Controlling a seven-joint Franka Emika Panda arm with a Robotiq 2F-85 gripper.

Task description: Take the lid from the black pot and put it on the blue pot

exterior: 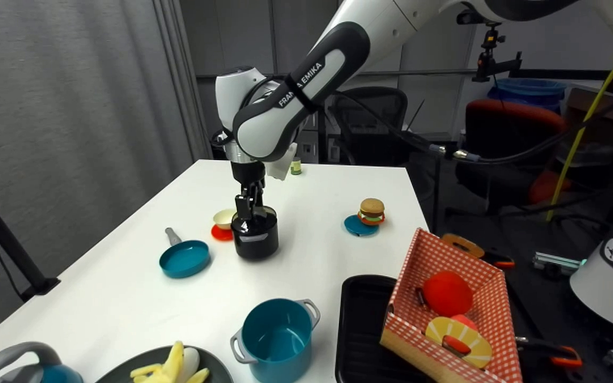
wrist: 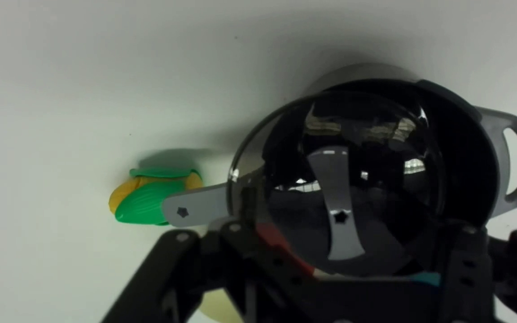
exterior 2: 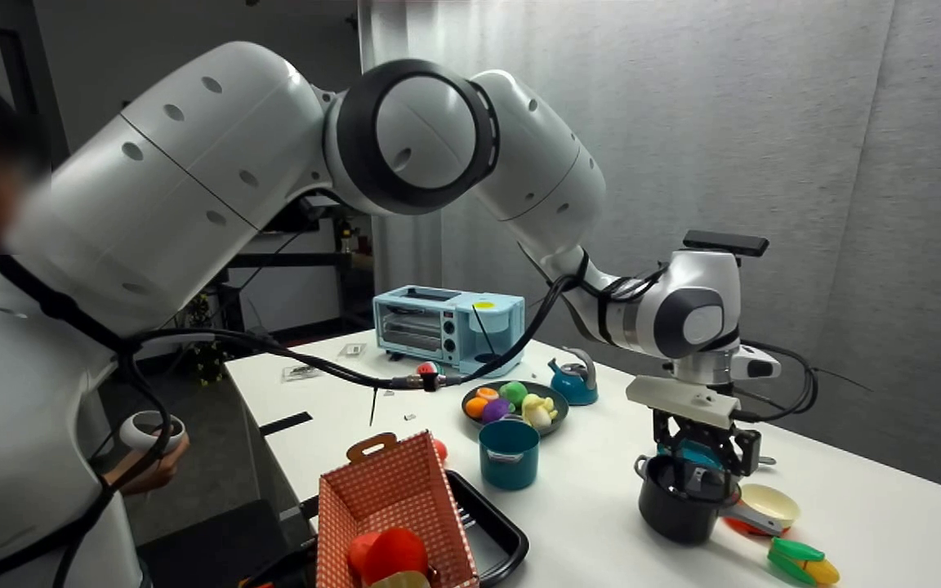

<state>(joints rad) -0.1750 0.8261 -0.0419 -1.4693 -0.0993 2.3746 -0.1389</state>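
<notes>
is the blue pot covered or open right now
Open: in an exterior view the blue pot shows its inside, with nothing across the rim. In the wrist view, the lid is over the black pot.

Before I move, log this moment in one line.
lid: off-centre over black pot, seating unclear | gripper: open, jaws either side of lid's grey handle | blue pot: uncovered | transfer: not yet done

The arm (exterior 2: 425, 122) arches outward, its gripper (exterior 2: 703, 478) pointing downward with fingers (wrist: 462, 269) spread wide.
</notes>
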